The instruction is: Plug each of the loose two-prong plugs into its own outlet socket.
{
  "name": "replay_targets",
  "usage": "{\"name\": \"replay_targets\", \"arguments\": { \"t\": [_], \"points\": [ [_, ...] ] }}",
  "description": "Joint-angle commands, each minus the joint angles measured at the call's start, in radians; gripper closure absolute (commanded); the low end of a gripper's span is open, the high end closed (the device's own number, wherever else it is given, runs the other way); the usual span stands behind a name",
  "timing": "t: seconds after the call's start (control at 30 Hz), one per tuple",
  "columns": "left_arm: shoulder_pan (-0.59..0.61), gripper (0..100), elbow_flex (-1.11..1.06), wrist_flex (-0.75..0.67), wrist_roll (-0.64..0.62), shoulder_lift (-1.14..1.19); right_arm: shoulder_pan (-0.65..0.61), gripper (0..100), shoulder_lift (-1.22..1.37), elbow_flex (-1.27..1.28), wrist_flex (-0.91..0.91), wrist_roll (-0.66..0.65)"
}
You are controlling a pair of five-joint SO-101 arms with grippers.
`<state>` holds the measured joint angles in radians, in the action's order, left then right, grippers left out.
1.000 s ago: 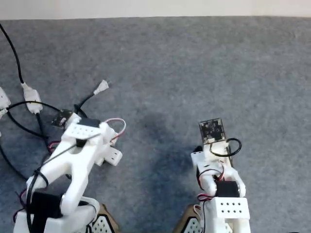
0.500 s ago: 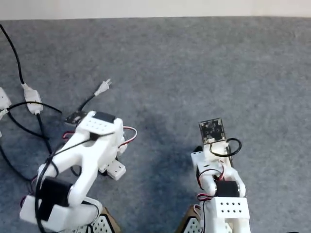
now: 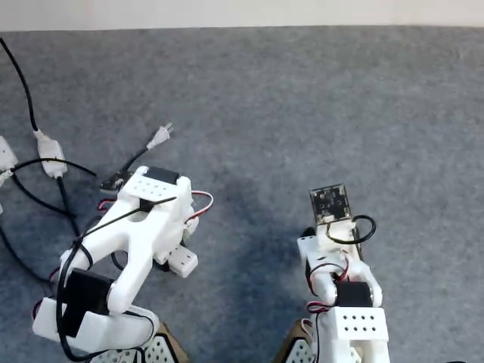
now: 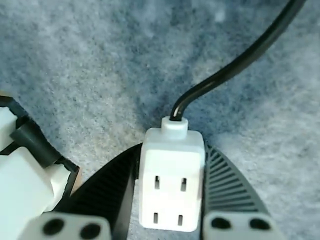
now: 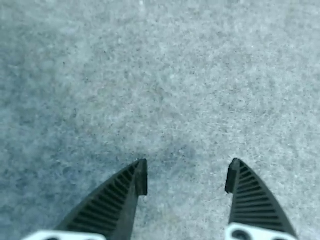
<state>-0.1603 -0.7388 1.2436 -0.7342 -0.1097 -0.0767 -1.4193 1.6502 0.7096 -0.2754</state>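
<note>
Over the last second the left arm (image 3: 132,242) has moved only slightly. The loose plug (image 3: 159,136) beyond it has turned slightly, and the right arm (image 3: 344,302) has not moved. At the far left a white connector (image 3: 51,162) lies among black cords (image 3: 20,79); whether it is mated to anything cannot be told. The left hand (image 4: 172,150) is clamped on a white outlet socket (image 4: 171,185), one finger against each flank. The socket's slots are empty, and its own lead (image 4: 235,65) trails off over the worktop. The loose plug lies unheld, just past the left arm's wrist. The right hand (image 5: 186,175) stands partly open above bare worktop, holding nothing. Assessment: the socket is secured, but no plug is seated in it yet. This plug remains to be picked up and inserted, and the task appears partly done.
</note>
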Motion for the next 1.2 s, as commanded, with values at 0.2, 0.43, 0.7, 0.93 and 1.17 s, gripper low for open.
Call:
{"name": "replay_targets", "arguments": {
  "t": [0.2, 0.43, 0.7, 0.93, 1.17],
  "points": [
    [0.018, 92, 0.035, -0.061, -0.009, -0.038, -0.012, 74.7, 0.013, 0.016, -0.025, -0.012],
    [0.050, 60, 0.028, -0.130, -0.006, -0.033, -0.012, 74.7, 0.013, 0.016, -0.025, -0.012],
    [0.054, 59, 0.054, -0.124, -0.002, -0.038, -0.012, 74.7, 0.013, 0.016, -0.025, -0.012],
    [0.047, 59, 0.061, -0.123, -0.002, -0.038, -0.012, 74.7, 0.013, 0.016, -0.025, -0.012],
    [0.036, 59, 0.059, -0.048, 0.000, -0.038, -0.012, 74.7, 0.013, 0.016, -0.025, -0.012]
  ]
}}
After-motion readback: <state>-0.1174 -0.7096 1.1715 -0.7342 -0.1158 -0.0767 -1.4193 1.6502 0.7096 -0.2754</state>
